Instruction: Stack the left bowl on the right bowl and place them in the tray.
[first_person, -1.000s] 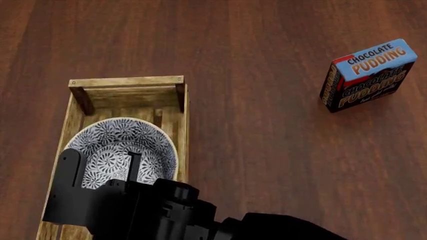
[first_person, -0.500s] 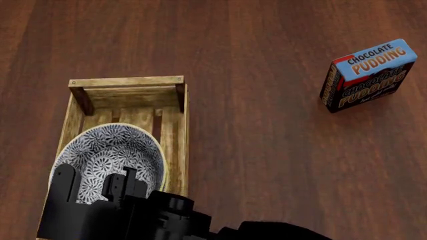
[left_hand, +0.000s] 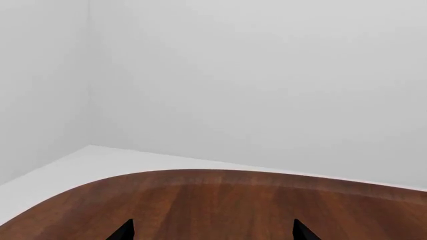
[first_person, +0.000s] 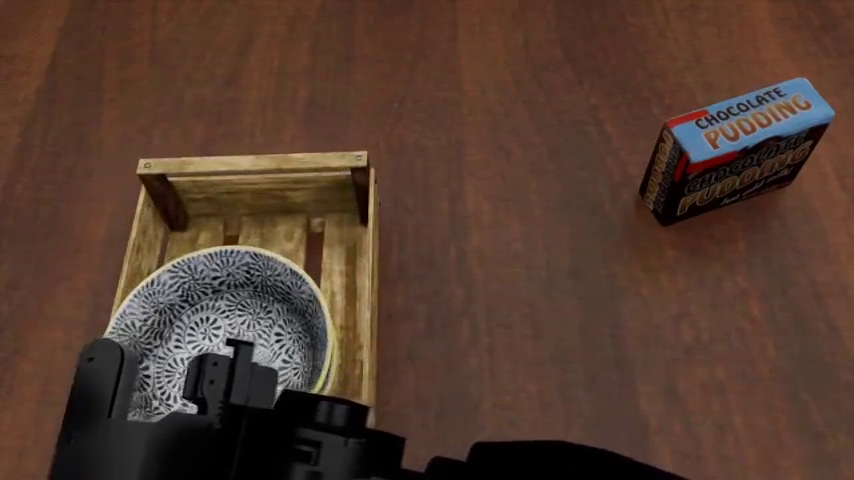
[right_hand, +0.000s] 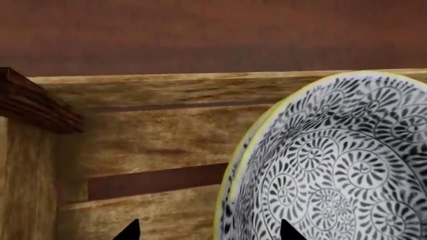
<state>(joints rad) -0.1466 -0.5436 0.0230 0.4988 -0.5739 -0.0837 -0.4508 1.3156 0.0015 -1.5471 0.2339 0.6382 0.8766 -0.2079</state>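
A bowl (first_person: 227, 300) with a black-and-white floral pattern and a yellow-green edge lies in the pale wooden tray (first_person: 254, 165) at the left. Whether a second bowl sits under it I cannot tell. My right gripper (first_person: 167, 375) hangs over the bowl's near side and is open. In the right wrist view its two tips stand wide apart on either side of the bowl's (right_hand: 333, 165) rim, with the tray's wall (right_hand: 147, 90) behind; the right gripper (right_hand: 208, 232) holds nothing. My left gripper (left_hand: 212, 232) is open over bare table, out of the head view.
A blue-and-black chocolate pudding box (first_person: 734, 150) stands at the far right on the dark wooden table (first_person: 534, 300). In the left wrist view the table's rounded edge (left_hand: 220, 172) meets a white floor and walls.
The bowl first slid toward the tray's near end with my right gripper. Since half a second ago the bowl has stayed put while the gripper drew back toward me.
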